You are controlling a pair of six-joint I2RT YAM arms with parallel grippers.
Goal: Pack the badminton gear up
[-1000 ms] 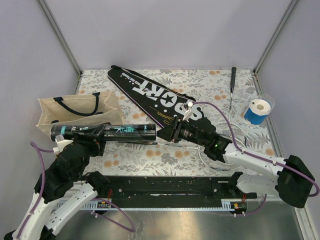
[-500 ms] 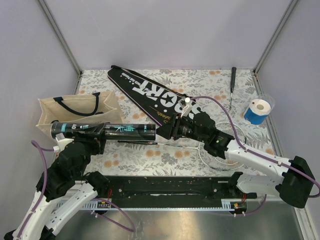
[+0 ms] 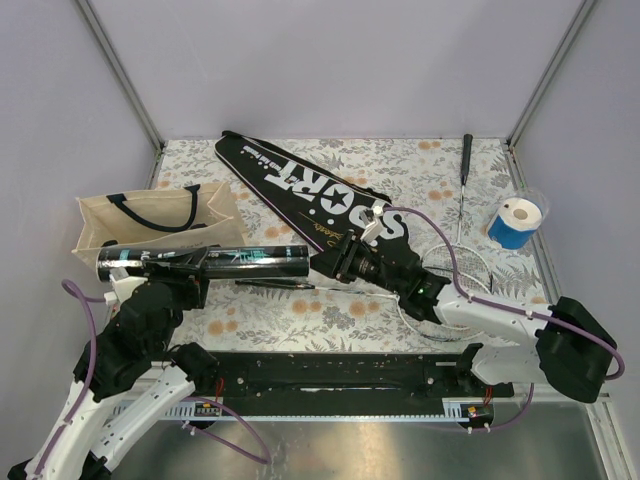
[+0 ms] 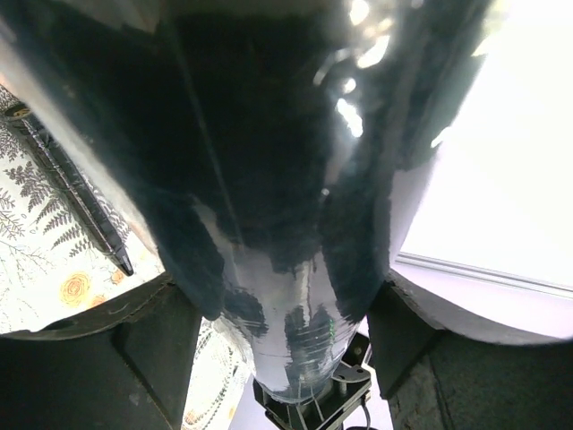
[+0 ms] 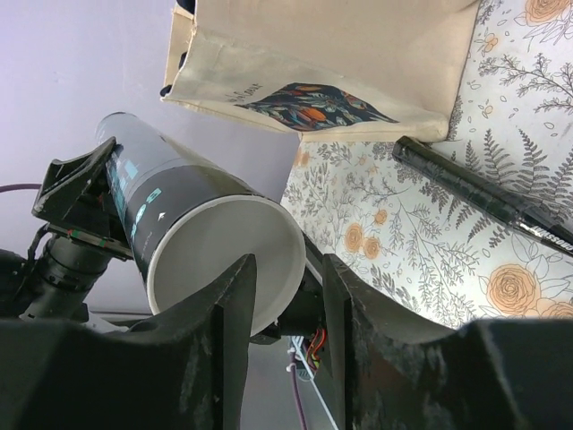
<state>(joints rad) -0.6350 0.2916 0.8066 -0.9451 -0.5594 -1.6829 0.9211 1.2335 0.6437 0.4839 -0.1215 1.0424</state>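
Right now the right gripper (image 5: 286, 269) has its fingers apart with nothing visible between them. It sits just in front of the white capped end of the black tube (image 3: 250, 258). The left gripper (image 3: 185, 265) is clamped across that tube nearer its far, closed end and holds it level above the floral table (image 3: 400, 165), near the beige tote bag (image 3: 150, 225).

The main hazard is leverage. The long free end sticks out well past the left grip, so a nudge from a right finger (image 5: 228, 313) against the rim could likely twist the tube in the jaws or push it loose. If it slipped, it would likely land on the dark wrapped handle (image 5: 483, 197) lying beneath. With the end level and capped, a tilt should not let the contents roll out, though what is inside cannot be seen. The "SPORT" cover (image 3: 300, 185) lies behind, untouched.
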